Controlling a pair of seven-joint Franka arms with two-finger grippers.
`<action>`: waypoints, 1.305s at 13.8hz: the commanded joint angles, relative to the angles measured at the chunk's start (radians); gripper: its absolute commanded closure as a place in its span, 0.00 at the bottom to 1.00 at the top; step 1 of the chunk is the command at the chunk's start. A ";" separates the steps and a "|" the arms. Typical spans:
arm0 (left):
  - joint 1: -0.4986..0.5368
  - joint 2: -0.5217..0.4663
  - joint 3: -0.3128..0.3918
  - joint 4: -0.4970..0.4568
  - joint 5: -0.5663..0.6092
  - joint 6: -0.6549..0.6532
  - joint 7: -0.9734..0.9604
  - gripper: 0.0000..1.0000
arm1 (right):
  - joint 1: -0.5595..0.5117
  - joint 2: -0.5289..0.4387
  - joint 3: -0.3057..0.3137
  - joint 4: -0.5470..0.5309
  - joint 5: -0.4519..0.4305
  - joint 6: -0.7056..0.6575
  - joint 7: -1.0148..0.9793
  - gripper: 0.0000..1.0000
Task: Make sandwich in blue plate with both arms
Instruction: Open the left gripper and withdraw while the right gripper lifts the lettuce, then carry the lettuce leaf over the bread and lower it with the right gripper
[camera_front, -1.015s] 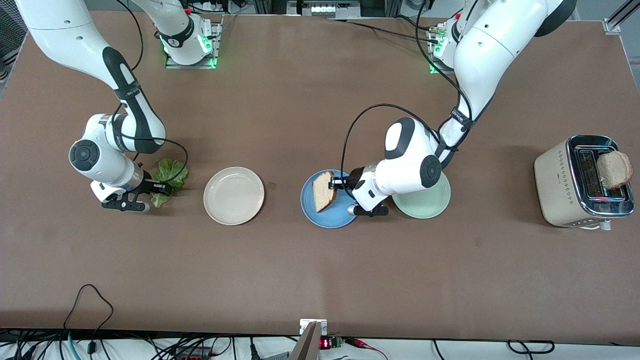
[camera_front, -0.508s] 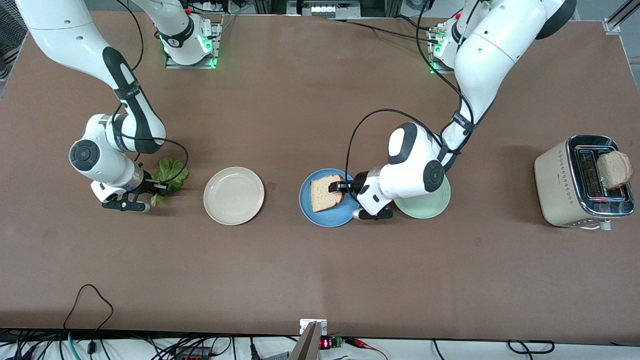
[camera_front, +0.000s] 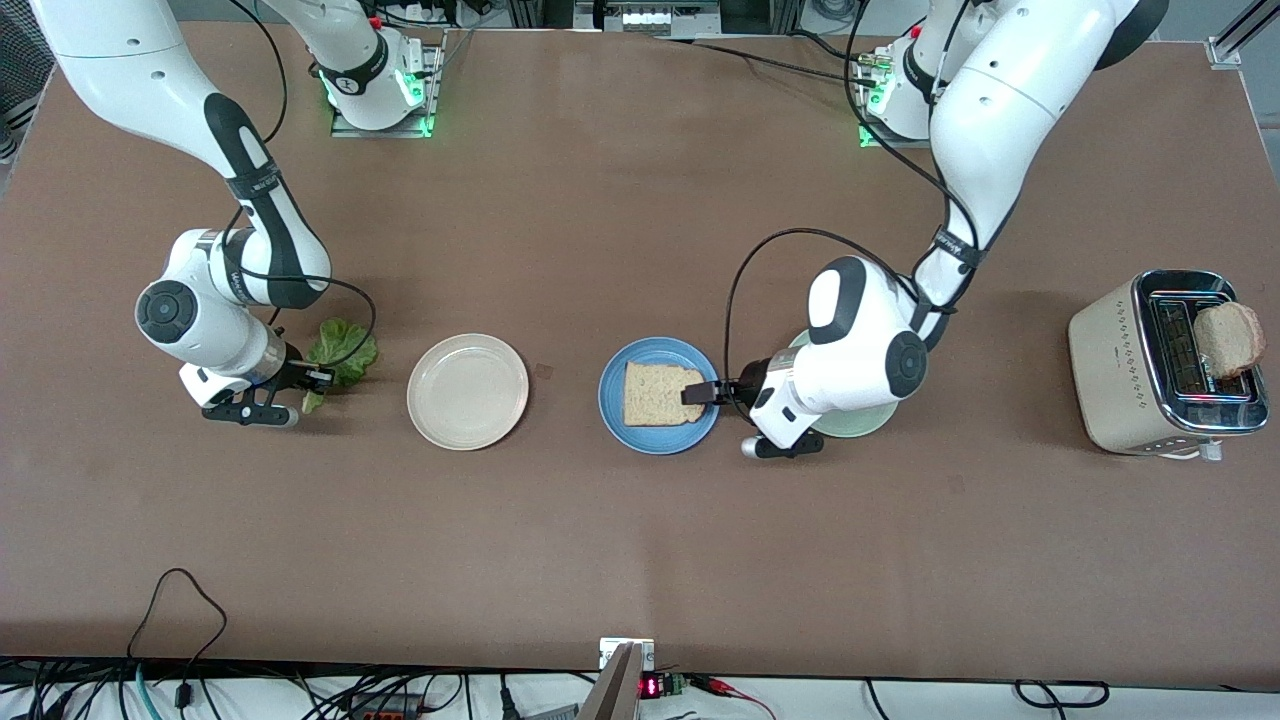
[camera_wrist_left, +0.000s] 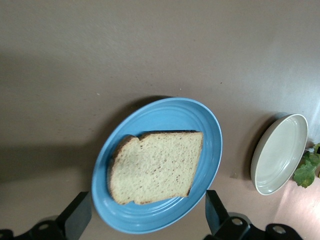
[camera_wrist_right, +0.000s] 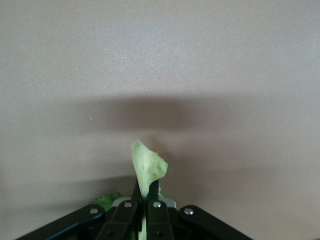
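Now squarish porous bread slice (camera_front: 660, 393) flat on round blue plate (camera_front: 615, 415), left tool (camera_front: 699, 394) released; right tool (camera_front: 318, 377) grasping crinkly lettuce (camera_front: 343, 347).

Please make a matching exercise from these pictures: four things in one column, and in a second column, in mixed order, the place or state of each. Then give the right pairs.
Things:
1. bread slice
2. lettuce
3. cream plate
4. left end effector

Places or states:
A. pinched in the shut right end effector
B. open, at the blue plate's edge
C. lying flat on the blue plate
D. nothing on it, between the lettuce and the blue plate

Pairs: 1-C, 2-A, 3-D, 4-B
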 joint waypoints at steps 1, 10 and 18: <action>-0.002 -0.095 0.091 -0.015 0.020 -0.110 0.011 0.00 | 0.004 -0.040 0.010 0.055 0.013 -0.155 0.008 1.00; 0.016 -0.319 0.243 0.096 0.430 -0.493 0.004 0.00 | 0.166 -0.077 0.066 0.267 0.136 -0.493 0.469 1.00; 0.149 -0.362 0.286 0.281 0.517 -0.778 0.172 0.00 | 0.386 0.054 0.066 0.448 0.349 -0.443 1.015 1.00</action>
